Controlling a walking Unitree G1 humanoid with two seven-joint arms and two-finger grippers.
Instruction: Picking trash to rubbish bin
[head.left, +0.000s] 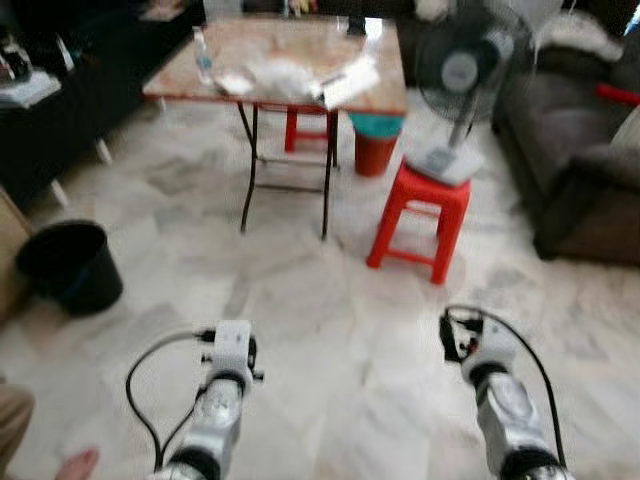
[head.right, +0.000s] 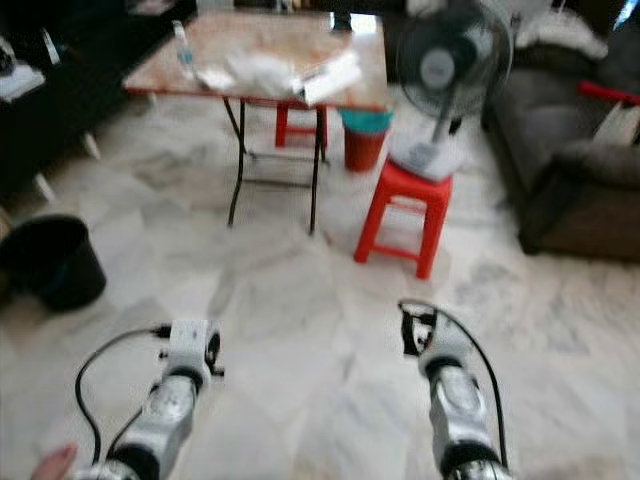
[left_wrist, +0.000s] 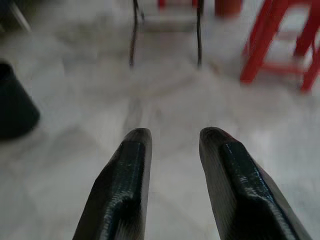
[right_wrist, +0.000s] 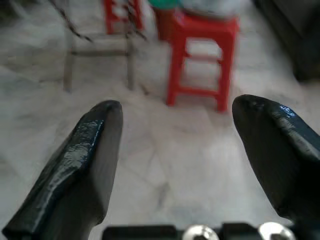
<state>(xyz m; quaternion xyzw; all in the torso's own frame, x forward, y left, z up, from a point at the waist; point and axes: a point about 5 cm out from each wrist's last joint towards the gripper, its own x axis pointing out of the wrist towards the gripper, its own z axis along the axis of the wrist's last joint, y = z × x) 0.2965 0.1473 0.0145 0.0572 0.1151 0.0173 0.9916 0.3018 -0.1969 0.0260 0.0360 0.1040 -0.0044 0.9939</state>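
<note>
Both grippers were empty: the left gripper had its fingers a little apart over bare floor, and the right gripper was spread wide, nothing between them. Trash looked to be the crumpled white stuff on the folding table, well ahead of both arms, with a clear bottle and flat white paper beside it; blur made it hard to tell what exactly each piece was. Black bin sat on the floor to the robot's left, well apart from the table. A fan stood on a red stool just right of the table, another red stool and a red bucket sat under and behind it, and a dark sofa was on the far right. Risk, as a judgement: approaching the table, the right arm could clip the stool and tip the fan, since it sits close to the table edge; loose light trash could also slip from a wide grip. Head views showed the tabletop, trash and a person's foot at bottom left; wrist views caught just table legs, stool legs and the bin's side, not the trash.
</note>
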